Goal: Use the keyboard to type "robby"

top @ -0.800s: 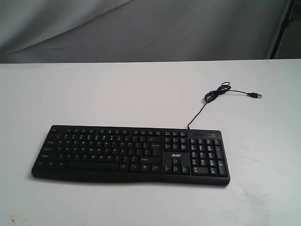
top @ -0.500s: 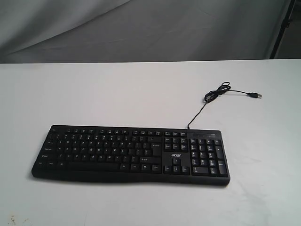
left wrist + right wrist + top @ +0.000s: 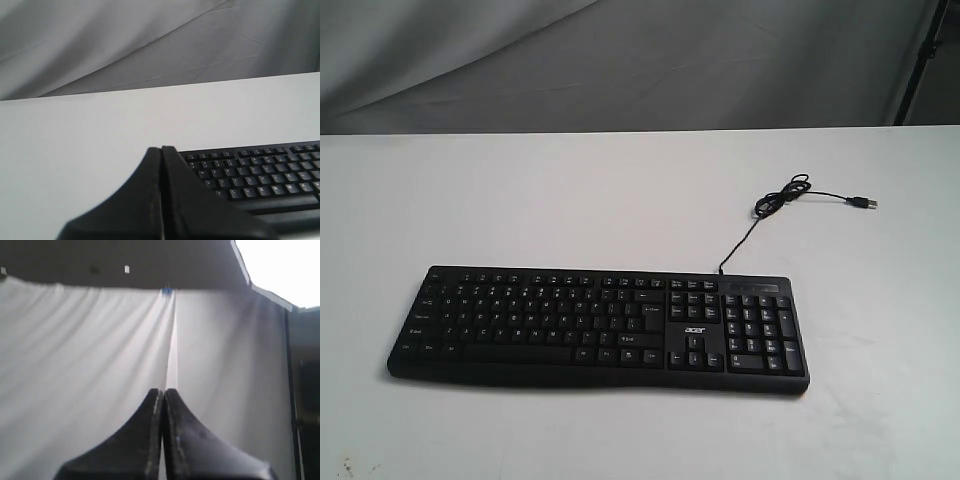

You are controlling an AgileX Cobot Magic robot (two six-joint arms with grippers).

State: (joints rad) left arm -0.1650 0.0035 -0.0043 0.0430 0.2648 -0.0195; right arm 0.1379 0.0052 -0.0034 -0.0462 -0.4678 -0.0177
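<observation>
White counter [image 3: 620,190]: your left tool [image 3: 161,148] and right tool [image 3: 163,390] are pinched closed, empty; lower the left tip-first onto the keyboard [image 3: 595,325], "r" first.

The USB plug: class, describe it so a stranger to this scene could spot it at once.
On the white table lies a black keyboard. From its back edge, above the number pad, a thin black cable runs away, loops, and ends to the right at the USB plug. It is the only small pale-tipped piece, lying alone on bare table.
</observation>
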